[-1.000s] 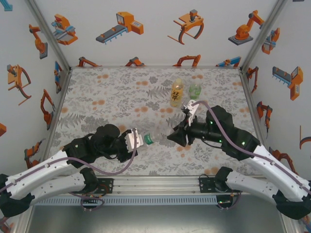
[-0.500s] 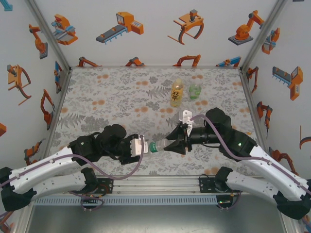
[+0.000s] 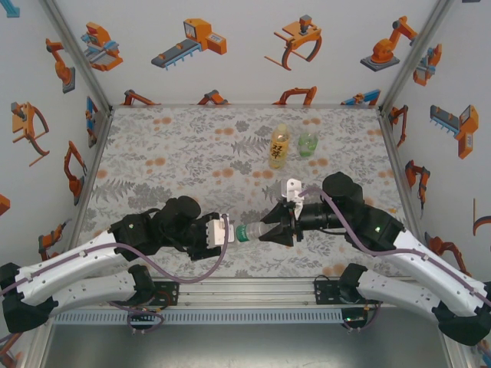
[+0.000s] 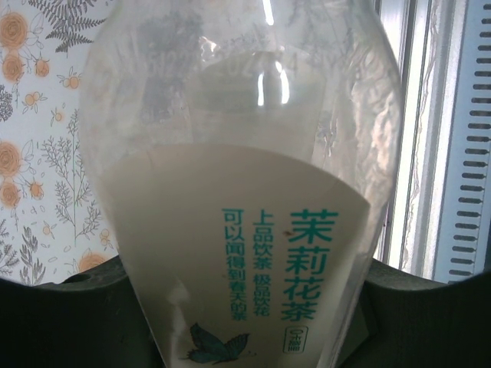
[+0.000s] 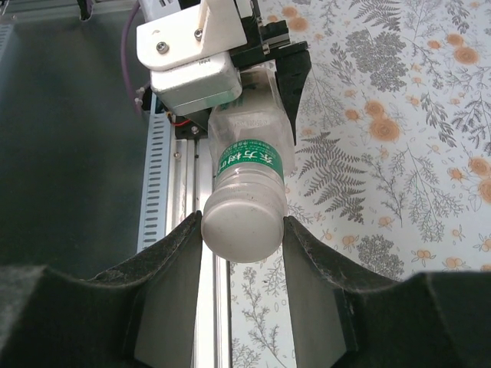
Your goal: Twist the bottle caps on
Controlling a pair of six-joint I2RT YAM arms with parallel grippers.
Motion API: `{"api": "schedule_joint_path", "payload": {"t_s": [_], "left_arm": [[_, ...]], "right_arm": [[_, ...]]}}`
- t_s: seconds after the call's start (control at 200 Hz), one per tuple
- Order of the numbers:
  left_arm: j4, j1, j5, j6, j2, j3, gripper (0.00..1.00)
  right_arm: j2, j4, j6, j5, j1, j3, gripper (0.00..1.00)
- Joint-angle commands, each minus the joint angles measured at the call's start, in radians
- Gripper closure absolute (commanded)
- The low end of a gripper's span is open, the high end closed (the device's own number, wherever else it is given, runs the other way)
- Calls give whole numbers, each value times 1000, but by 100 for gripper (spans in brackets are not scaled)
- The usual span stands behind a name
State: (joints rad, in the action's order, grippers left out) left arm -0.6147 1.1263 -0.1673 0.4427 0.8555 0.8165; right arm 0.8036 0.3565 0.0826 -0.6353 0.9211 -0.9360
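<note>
White cap [image 5: 244, 228] sits on the end of the clear bottle [image 3: 250, 231], which is held tilted, cap end up, above the near edge of the table [image 3: 169, 153]. Right gripper [image 3: 267, 231] clamped on cap, one finger touching each side. Left gripper [image 3: 229, 231] closed round bottle's body at the other end. Amber bottle [image 3: 279, 146] and green bottle [image 3: 308, 143] upright, far side, well apart from this. A second ago right gripper already held cap; now it still does.

Near the table's [image 3: 169, 161] front edge, you find 1 bottle [image 3: 244, 231] held tilted, cap end up: body in the left gripper [image 3: 230, 231], cap [image 5: 244, 228] in the right gripper [image 3: 265, 231]. Behind it stands a 2nd bottle [image 3: 279, 146], with a 3rd bottle [image 3: 308, 143] just right of it.
</note>
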Motion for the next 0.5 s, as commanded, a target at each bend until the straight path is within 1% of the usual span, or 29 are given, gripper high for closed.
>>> {"api": "schedule_joint_path", "payload": {"t_s": [0.0, 0.255, 0.496], "left_arm": [[71, 6, -36, -10, -22, 6, 95], [87, 7, -28, -17, -29, -2, 94], [88, 7, -36, -11, 2, 9, 95]], "right_arm": [[-6, 44, 31, -4, 16, -3, 83], [-3, 37, 31, -9, 21, -4, 85], [18, 6, 25, -14, 34, -11, 86]]}}
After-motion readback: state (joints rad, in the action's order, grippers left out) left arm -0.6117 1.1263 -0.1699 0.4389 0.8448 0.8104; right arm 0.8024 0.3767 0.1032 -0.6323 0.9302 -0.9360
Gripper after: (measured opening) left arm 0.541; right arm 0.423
